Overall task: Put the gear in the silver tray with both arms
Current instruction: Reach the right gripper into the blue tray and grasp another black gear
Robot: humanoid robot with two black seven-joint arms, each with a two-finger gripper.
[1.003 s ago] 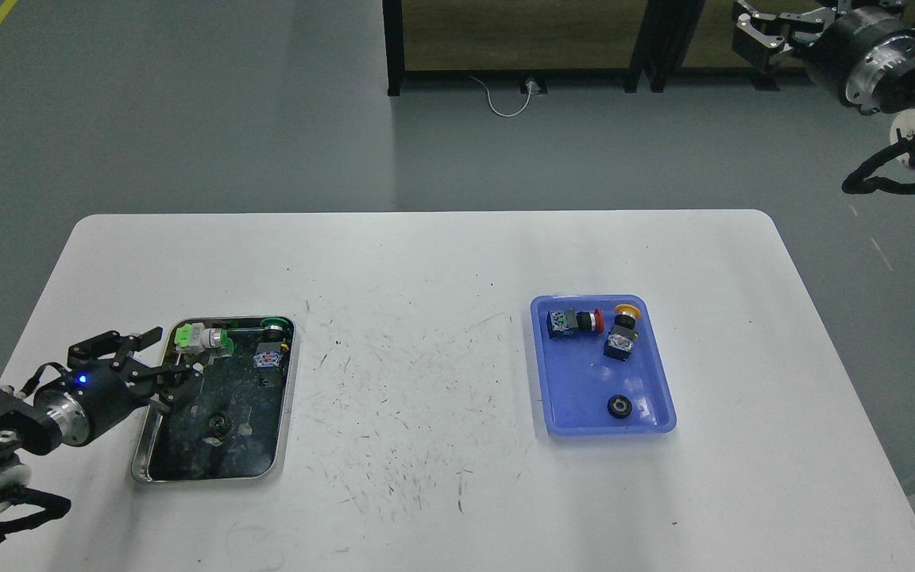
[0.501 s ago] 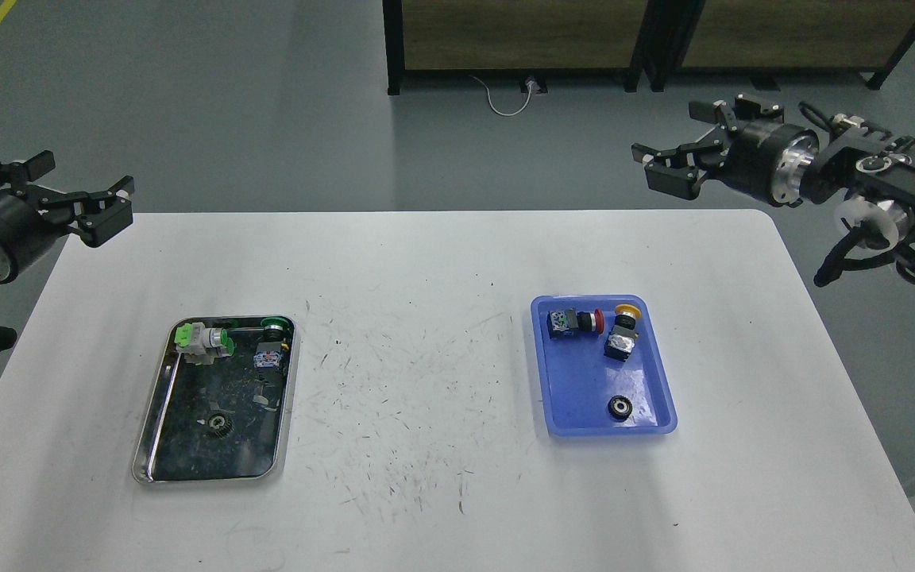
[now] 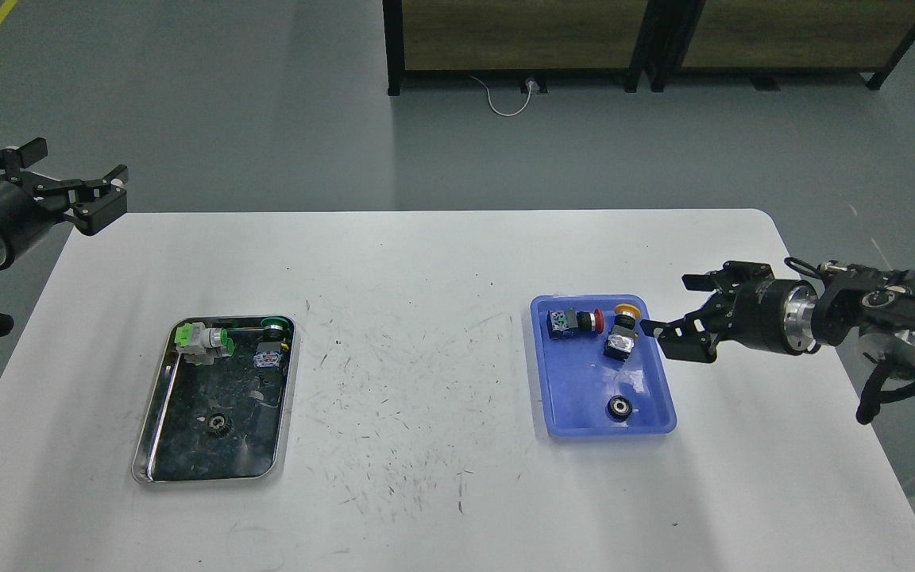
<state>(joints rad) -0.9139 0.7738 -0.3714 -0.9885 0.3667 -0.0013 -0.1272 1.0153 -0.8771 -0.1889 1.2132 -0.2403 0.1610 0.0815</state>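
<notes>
Right gripper (image 3: 676,314), fingers apart and empty, is hovering beside blue tray (image 3: 565,413); next, I judge, descending onto its gear (image 3: 619,407) for silver tray (image 3: 283,413); left gripper (image 3: 68,187), fingers apart, is idling off-bench.

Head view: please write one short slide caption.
Right gripper open beside blue tray; gear in silver tray.

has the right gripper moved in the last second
Yes. The right gripper came down from the top right corner of the view to hang open beside the right rim of the blue tray.
</notes>
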